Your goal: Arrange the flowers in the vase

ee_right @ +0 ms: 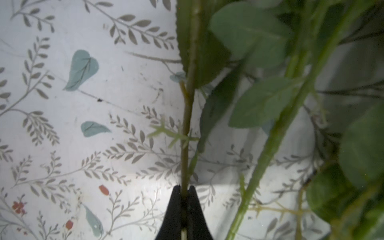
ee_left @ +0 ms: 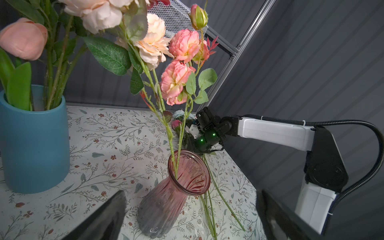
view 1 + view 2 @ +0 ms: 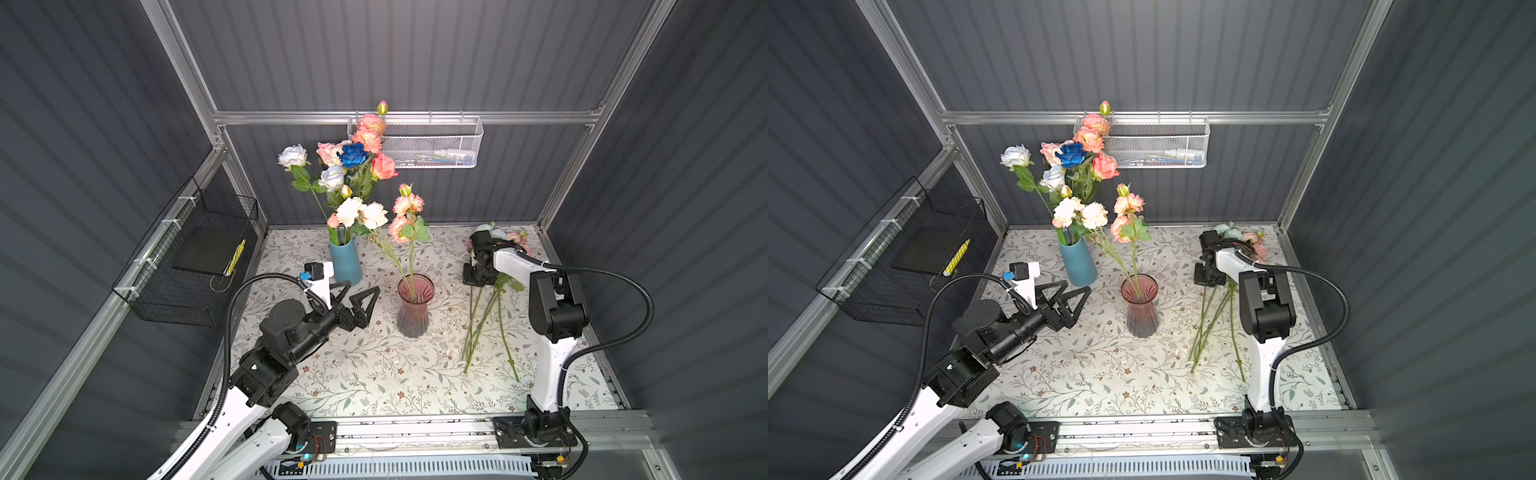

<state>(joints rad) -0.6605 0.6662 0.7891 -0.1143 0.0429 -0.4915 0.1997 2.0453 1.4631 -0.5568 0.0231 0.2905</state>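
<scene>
I have two stems (image 3: pixel 411 266) in the pink vase (image 3: pixel 413 320) at the middle of the bench (image 3: pixel 374 374); loose flowers (image 3: pixel 482 324) lie near its right edge. My right gripper (image 1: pixel 185 191) pinches one stem (image 1: pixel 188 116) there; left gripper (image 3: pixel 362 287) hangs spread wide.

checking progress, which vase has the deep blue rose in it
The blue vase, the opaque one at the back left. The deep blue rose stands in its bunch; the pink glass vase holds only pink and cream heads.
</scene>
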